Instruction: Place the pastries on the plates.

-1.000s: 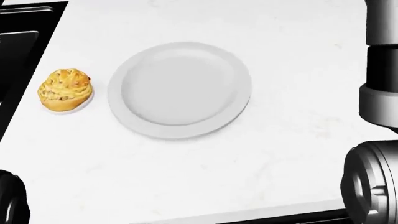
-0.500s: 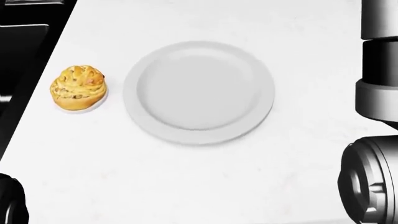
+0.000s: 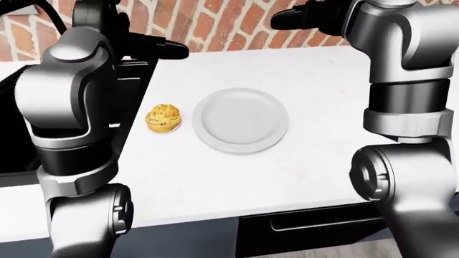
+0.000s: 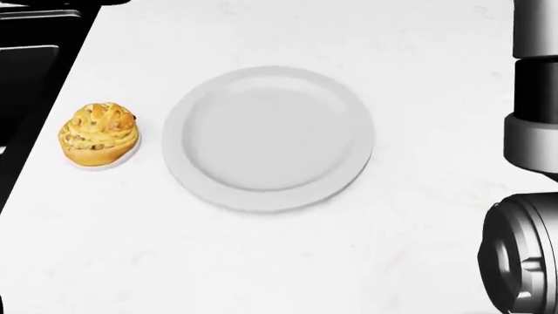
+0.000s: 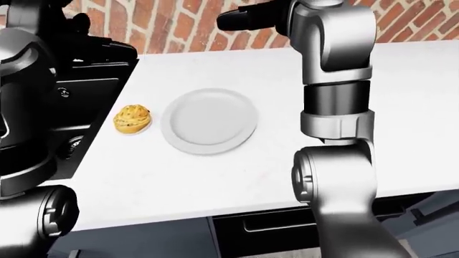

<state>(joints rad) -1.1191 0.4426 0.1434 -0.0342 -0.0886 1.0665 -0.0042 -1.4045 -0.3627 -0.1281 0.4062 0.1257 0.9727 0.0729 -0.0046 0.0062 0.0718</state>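
A golden, knobbly pastry (image 4: pixel 97 134) lies on the white counter, just left of an empty white plate (image 4: pixel 269 137) and not touching it. Both hands are raised high above the counter near the brick wall, well away from the pastry and the plate. In the left-eye view my left hand (image 3: pixel 169 50) points its dark fingers rightward over the stove's edge, open and holding nothing. My right hand (image 3: pixel 294 18) reaches leftward at the top of that view, fingers also spread and empty. Only my right forearm shows in the head view, along its right edge.
A black stove (image 3: pixel 131 80) borders the counter on the left, close to the pastry. A red brick wall (image 3: pixel 222 24) runs along the top. The white counter (image 4: pixel 427 98) stretches right of the plate; its near edge has dark drawers (image 3: pixel 316 226) beneath.
The whole head view has drifted slightly, so the camera moved. Pastry and plate keep the same places relative to each other. Nothing was grasped.
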